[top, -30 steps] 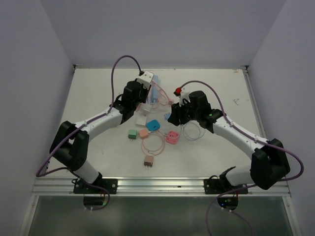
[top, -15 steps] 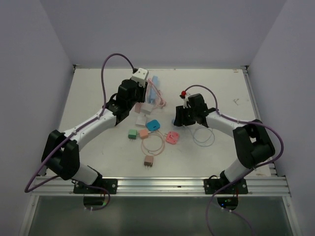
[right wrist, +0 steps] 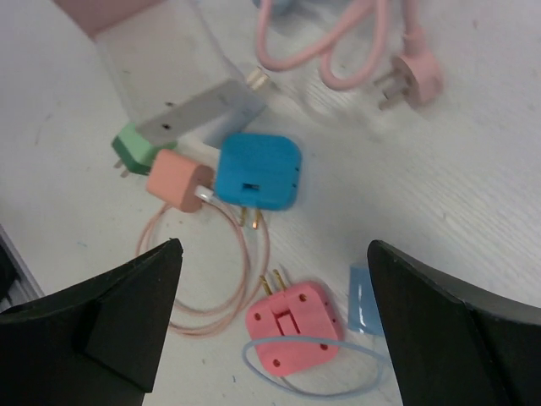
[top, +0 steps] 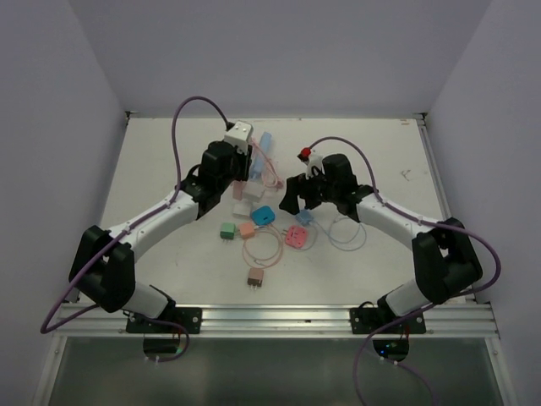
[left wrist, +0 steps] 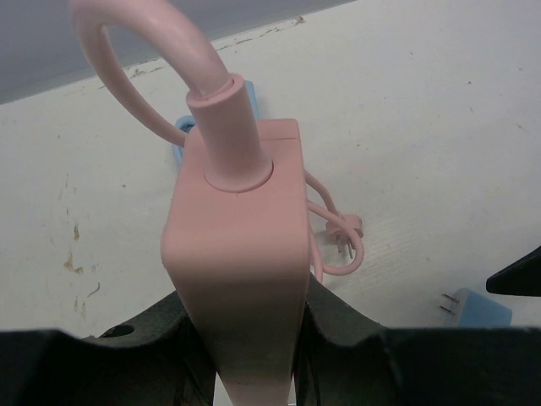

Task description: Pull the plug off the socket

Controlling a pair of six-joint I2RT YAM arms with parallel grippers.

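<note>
Pink socket block (left wrist: 241,245), plain smooth casing, pink cord (left wrist: 127,51) leaving far end. Pinched between fingers of left pincer (left wrist: 254,355), held above table (left wrist: 423,127). Light blue plug (left wrist: 478,308), two prongs bare, lies loose on table below right pincer (right wrist: 272,254), apart from socket. Right pincer spread wide, gripping nothing. Blue adapter (right wrist: 258,172) and pink adapter (right wrist: 292,326) on table beneath it.

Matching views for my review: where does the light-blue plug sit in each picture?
Top external: light-blue plug, just right of centre.
Left wrist: bottom right corner.
Right wrist: bottom edge, right of centre.
Shared landmark: pink cord's pronged plug.
</note>
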